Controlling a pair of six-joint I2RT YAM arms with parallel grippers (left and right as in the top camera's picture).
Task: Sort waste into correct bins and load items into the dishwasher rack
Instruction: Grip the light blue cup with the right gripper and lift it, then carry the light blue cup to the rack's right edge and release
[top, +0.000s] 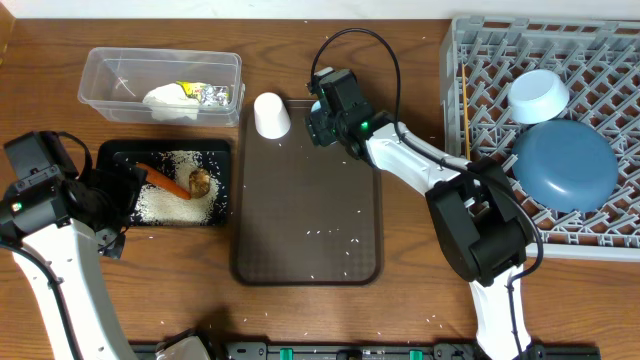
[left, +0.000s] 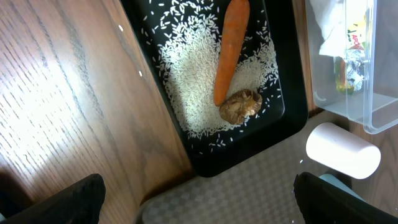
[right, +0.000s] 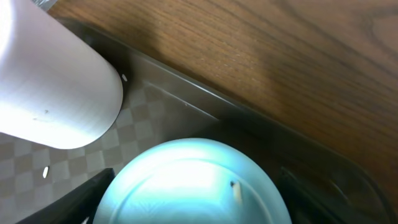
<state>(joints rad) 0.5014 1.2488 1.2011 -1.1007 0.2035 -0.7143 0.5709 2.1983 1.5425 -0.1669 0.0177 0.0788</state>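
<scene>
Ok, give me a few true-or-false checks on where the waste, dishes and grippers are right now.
1. The carrot lies with the rice in the black tray. True.
2. The tissue is in the black tray. False: it is in the clear tub with the wrapper.
3. The plate and the bowl are in the rack. True.
4. The white cup is in the rack. False: it is on the brown tray.
5. The left gripper is open and empty. True.
6. The right gripper is over the rack. False: its fingers flank the blue cup on the brown tray.
</scene>
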